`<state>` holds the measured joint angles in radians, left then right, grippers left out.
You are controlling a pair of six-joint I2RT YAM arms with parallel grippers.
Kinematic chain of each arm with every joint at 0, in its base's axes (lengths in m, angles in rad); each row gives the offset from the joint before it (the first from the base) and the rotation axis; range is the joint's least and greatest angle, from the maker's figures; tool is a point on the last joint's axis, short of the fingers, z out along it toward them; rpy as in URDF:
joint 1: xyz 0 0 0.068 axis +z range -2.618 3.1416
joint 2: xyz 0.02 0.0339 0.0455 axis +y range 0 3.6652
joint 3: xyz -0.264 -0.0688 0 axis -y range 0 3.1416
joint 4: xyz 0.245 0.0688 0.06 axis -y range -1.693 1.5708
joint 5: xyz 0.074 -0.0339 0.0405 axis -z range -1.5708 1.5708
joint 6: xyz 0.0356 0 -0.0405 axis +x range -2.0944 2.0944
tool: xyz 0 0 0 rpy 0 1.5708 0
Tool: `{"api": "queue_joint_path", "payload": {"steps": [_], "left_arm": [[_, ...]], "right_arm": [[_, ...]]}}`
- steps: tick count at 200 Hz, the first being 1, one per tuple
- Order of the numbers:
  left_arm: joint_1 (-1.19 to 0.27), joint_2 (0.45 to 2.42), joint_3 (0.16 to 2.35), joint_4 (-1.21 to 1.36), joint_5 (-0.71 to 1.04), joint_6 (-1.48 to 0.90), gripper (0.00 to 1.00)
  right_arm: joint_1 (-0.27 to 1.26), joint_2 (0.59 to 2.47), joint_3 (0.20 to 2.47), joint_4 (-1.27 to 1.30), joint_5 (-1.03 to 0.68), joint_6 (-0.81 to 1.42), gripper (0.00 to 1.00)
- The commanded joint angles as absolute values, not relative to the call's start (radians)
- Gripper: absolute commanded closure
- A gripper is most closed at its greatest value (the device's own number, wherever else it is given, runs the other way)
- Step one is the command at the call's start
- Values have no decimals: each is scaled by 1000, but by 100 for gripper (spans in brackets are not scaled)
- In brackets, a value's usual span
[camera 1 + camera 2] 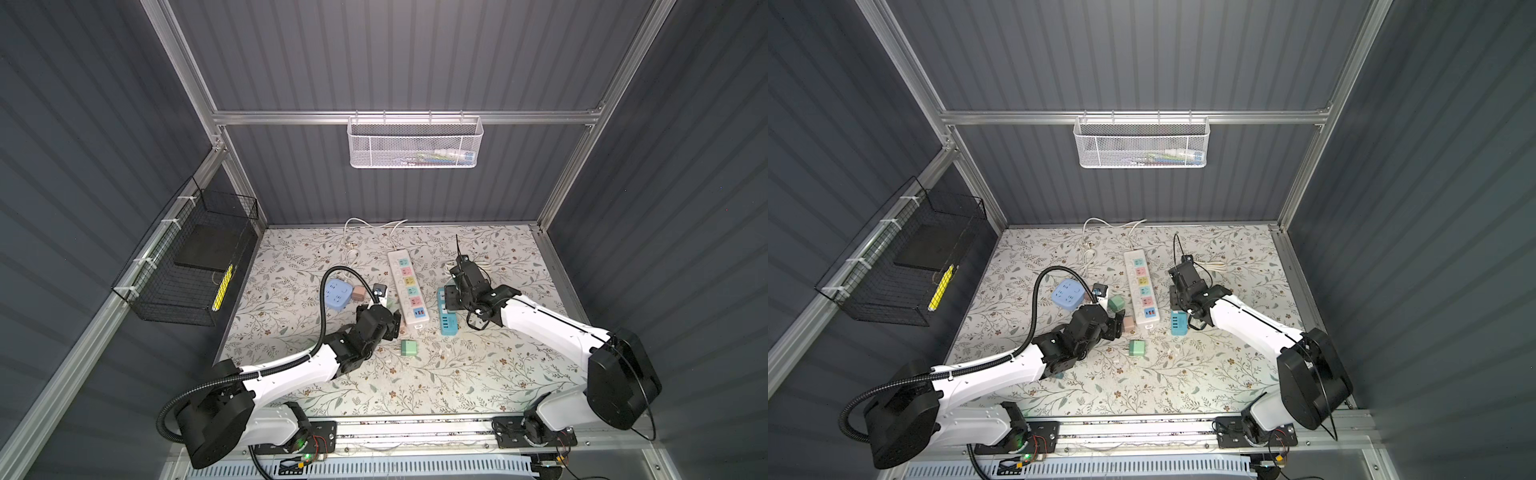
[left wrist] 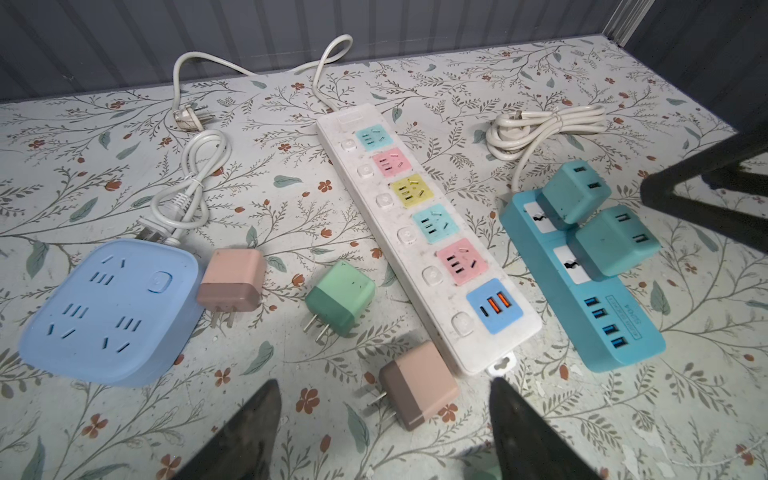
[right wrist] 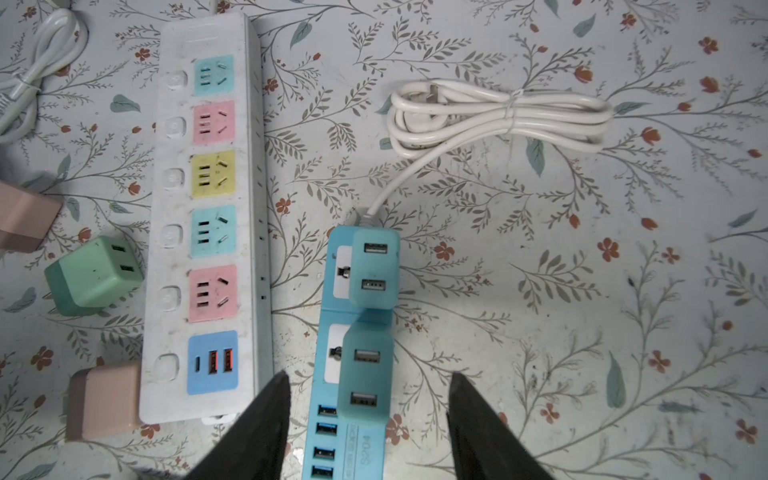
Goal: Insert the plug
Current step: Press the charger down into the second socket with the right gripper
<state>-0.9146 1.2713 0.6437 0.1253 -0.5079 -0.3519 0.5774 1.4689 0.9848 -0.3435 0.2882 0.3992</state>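
A teal plug (image 3: 365, 376) stands in the nearer socket of the teal power strip (image 3: 353, 449). My right gripper (image 3: 369, 374) hangs over it, open, with a gap on either side of the plug. A second teal plug (image 3: 374, 266) sits in the farther socket. In a top view this gripper (image 1: 1177, 299) is over the strip's far half. My left gripper (image 2: 383, 381) is open and holds nothing. It hovers above a loose pink plug (image 2: 419, 386) lying on its side by the near end of the white power strip (image 2: 419, 266).
A blue square socket block (image 2: 108, 311), another pink plug (image 2: 232, 280) and a green plug (image 2: 343, 297) lie left of the white strip. One more green plug (image 1: 409, 347) lies nearer the front. Coiled white cords (image 3: 498, 116) rest toward the back wall.
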Motion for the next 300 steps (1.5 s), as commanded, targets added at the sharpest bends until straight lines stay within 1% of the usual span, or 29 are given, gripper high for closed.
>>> {"api": "queue_joint_path", "payload": {"steps": [1, 68, 134, 145, 158, 165, 188, 207, 233, 260, 276, 300], "left_arm": [[-906, 1250, 640, 100, -535, -348, 21], [-906, 1247, 654, 89, -535, -348, 21], [-906, 1261, 674, 78, -529, -349, 21], [-907, 1260, 678, 77, -530, -348, 21], [-905, 1260, 680, 76, -530, -347, 21], [-905, 1261, 682, 74, -531, -346, 21], [-906, 1261, 687, 69, -532, -345, 21], [-906, 1255, 690, 65, -533, -341, 21], [-906, 1250, 699, 55, -537, -333, 20], [-906, 1250, 705, 49, -538, -334, 20], [-906, 1249, 705, 48, -539, -334, 20], [-905, 1246, 704, 45, -542, -334, 20]], "right_arm": [[565, 1496, 987, -383, 277, 382, 38], [532, 1539, 941, -347, 260, 402, 39], [527, 1503, 940, -357, 194, 391, 38], [529, 1477, 940, -365, 177, 396, 34], [531, 1457, 939, -372, 145, 410, 23], [536, 1452, 940, -381, 137, 419, 19], [566, 1464, 931, -383, 135, 444, 14], [593, 1496, 914, -383, 132, 464, 14], [614, 1553, 901, -383, 129, 478, 18], [614, 1605, 893, -372, 139, 489, 24], [615, 1621, 888, -361, 140, 489, 30], [615, 1631, 889, -356, 141, 480, 43]]}}
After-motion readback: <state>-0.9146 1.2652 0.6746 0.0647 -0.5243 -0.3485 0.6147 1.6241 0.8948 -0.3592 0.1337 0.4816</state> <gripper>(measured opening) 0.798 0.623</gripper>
